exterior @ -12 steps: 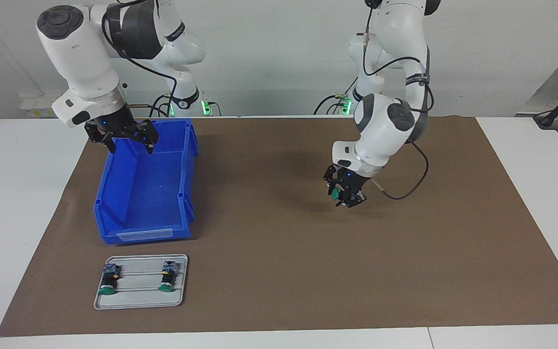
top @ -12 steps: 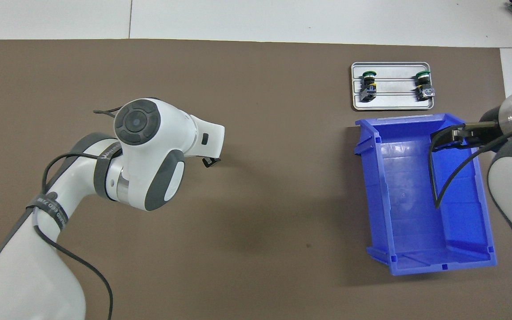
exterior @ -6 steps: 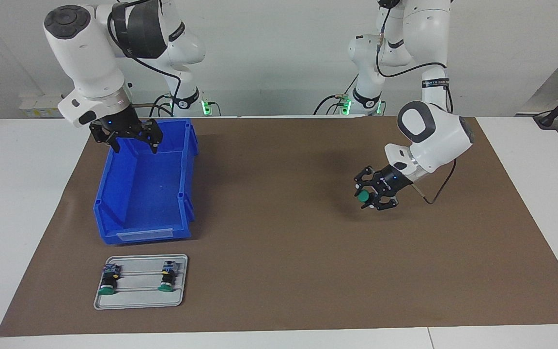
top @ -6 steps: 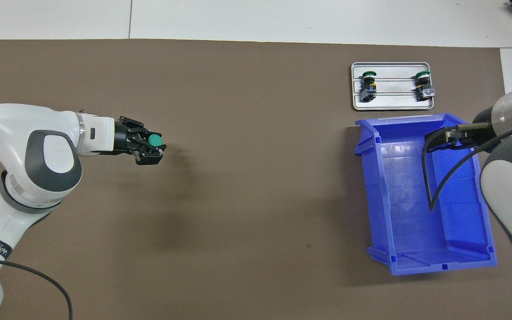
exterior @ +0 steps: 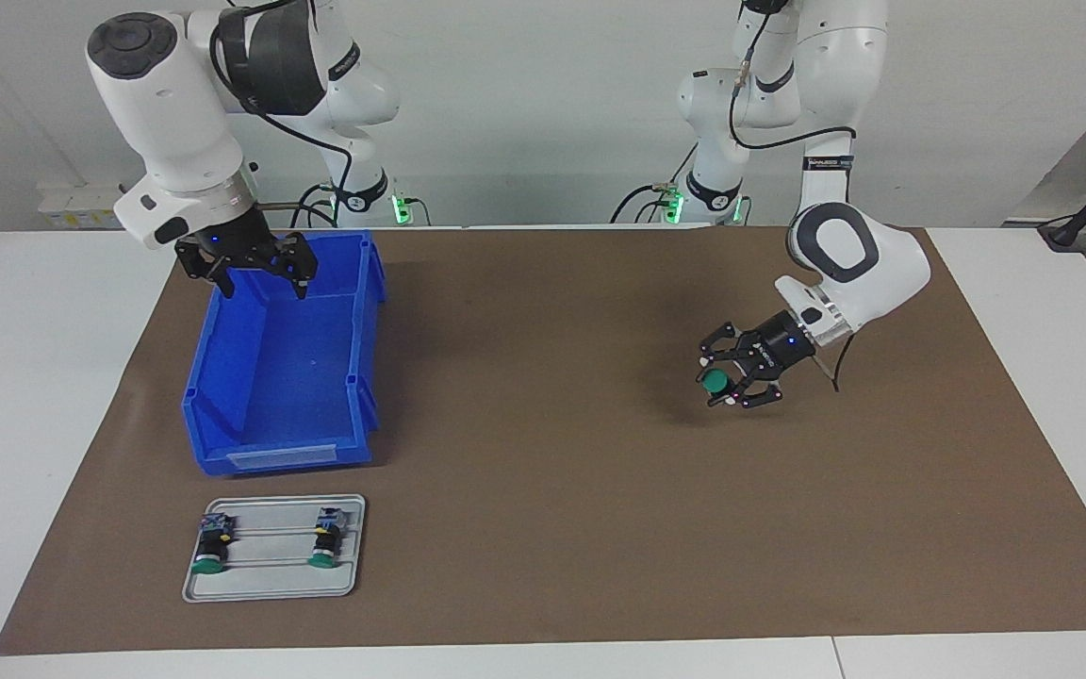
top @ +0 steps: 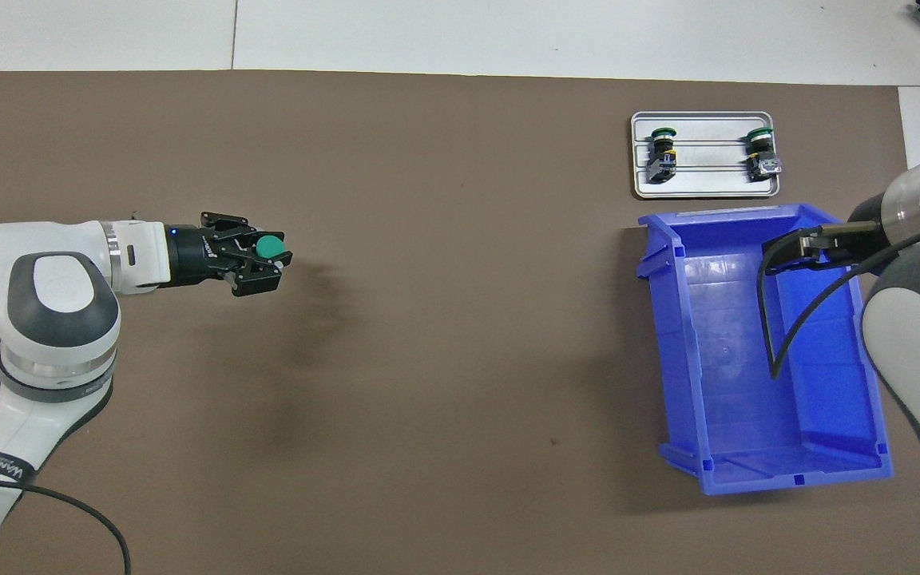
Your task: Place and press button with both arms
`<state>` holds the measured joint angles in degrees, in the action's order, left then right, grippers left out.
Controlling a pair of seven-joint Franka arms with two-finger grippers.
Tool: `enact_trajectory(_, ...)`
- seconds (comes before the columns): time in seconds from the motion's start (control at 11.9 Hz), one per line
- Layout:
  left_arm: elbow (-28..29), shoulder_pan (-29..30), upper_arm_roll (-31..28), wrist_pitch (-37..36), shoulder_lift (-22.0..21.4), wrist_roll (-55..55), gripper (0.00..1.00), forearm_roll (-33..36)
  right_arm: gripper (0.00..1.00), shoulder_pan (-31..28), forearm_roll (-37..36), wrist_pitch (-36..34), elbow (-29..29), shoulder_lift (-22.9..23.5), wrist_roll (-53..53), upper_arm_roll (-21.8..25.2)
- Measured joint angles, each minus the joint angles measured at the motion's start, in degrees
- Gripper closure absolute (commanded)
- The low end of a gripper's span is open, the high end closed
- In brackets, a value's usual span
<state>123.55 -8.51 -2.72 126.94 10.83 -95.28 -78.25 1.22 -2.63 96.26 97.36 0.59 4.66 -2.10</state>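
Note:
The button point(exterior: 715, 381) point(top: 271, 247) shows its round green cap and hangs above the brown mat toward the left arm's end of the table. My left gripper point(exterior: 728, 380) point(top: 271, 259) is shut on it and slants downward, and the cap points mostly upward. My right gripper point(exterior: 258, 287) point(top: 795, 251) hangs open and empty over the end of the blue bin point(exterior: 222, 377) point(top: 851, 359) nearest the tray.
A grey tray point(exterior: 265, 580) point(top: 707, 184) lies farther from the robots than the bin, with two green-capped switches point(exterior: 210, 547) point(exterior: 324, 542) lying on it. A brown mat point(exterior: 552, 490) covers most of the white table.
The left arm has swung toward its own end of the table and turned its wrist from pointing down to a slant, still holding the button. The right gripper has stayed over the bin.

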Motion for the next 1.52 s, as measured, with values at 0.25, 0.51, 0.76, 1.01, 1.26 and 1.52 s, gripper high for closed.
enact_trajectory(0.25,4.0,0.0,0.7,-2.6,0.8,-10.8,1.00,-13.2,0.00,0.0,0.0,0.0,0.0,0.0,0.0,0.0)
enact_trajectory(0.51,6.1,-1.3,1.4,-5.6,2.6,-18.7,1.00,-25.3,0.00,0.0,0.0,0.0,0.3,0.0,0.0,0.0)
enact_trajectory(0.76,7.6,-3.3,1.5,-8.4,3.1,-22.8,1.00,-32.3,0.00,0.0,0.0,1.2,1.5,-0.3,0.0,0.0)
enact_trajectory(1.01,9.6,-6.1,1.5,-5.4,3.3,-25.8,1.00,-34.3,0.00,0.0,0.0,1.6,2.3,-0.7,0.0,0.0)
enact_trajectory(1.26,10.2,-7.0,1.4,-3.7,3.4,-26.8,1.00,-34.4,0.00,-0.1,0.0,1.7,2.5,-0.9,0.3,0.0)
enact_trajectory(1.52,10.4,-7.0,1.1,-3.7,3.4,-26.8,0.83,-34.4,0.00,-0.1,0.0,1.7,2.5,-0.9,0.4,0.0)
